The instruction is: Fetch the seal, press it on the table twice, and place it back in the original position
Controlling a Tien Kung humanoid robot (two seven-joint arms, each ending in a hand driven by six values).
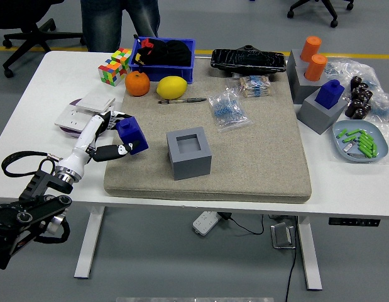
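Observation:
A blue seal [132,134] is held tilted above the left part of the beige mat [257,157], with my left hand [111,139] shut on it from the left. Its grey holder block [188,153], with an empty square socket, stands on the mat just right of the seal. My left arm comes in from the lower left corner. No right arm shows.
White switch plates [84,110] lie left of my hand. An orange [137,83], a lemon [171,87], a pen [181,100], a cube puzzle [114,66] and a blue bin [164,60] sit behind. Another blue seal in a grey block [325,104] stands far right. A person stands at the far side.

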